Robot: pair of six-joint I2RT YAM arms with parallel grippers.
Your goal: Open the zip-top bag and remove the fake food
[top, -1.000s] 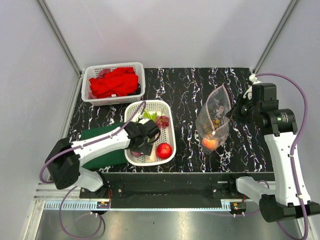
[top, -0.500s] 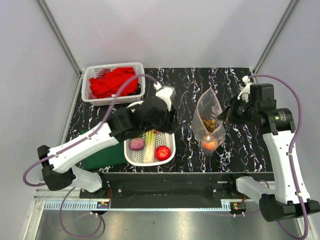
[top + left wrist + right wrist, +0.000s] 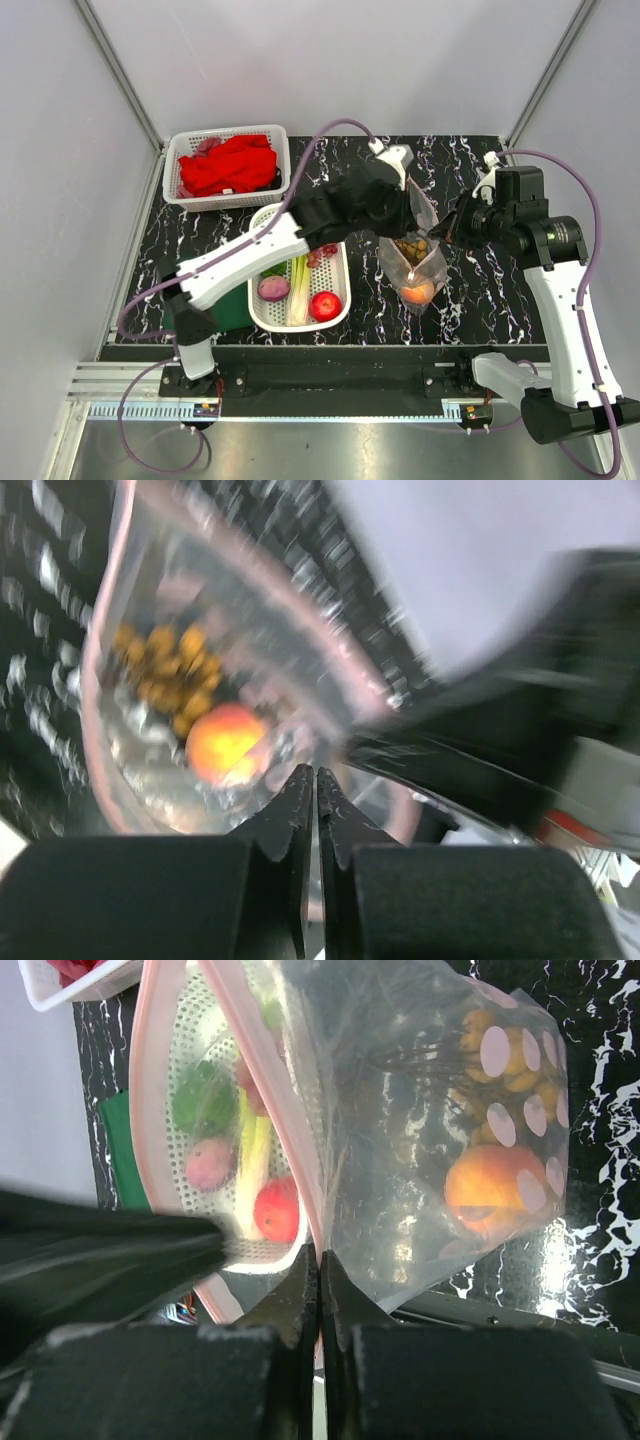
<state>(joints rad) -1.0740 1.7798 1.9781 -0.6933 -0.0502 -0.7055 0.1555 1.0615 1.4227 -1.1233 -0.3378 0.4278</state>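
Film this thin looks light, crinkly and slippery. The right gripper (image 3: 318,1257) is clamped on the pink strip of the zip-top bag (image 3: 430,1110), which sits just beyond its tips. The left gripper (image 3: 311,778), fingers pressed together, hovers over the mouth above the peach (image 3: 222,743). I'd pinch the opposite strip.

A black, white-veined marble-patterned worktop (image 3: 480,290) sits between plain pale grey wall panels (image 3: 340,60) (joined by slanting aluminium corner posts (image 3: 120,75)). A ribbed silver metal rail (image 3: 330,410) runs along its near edge under even light.
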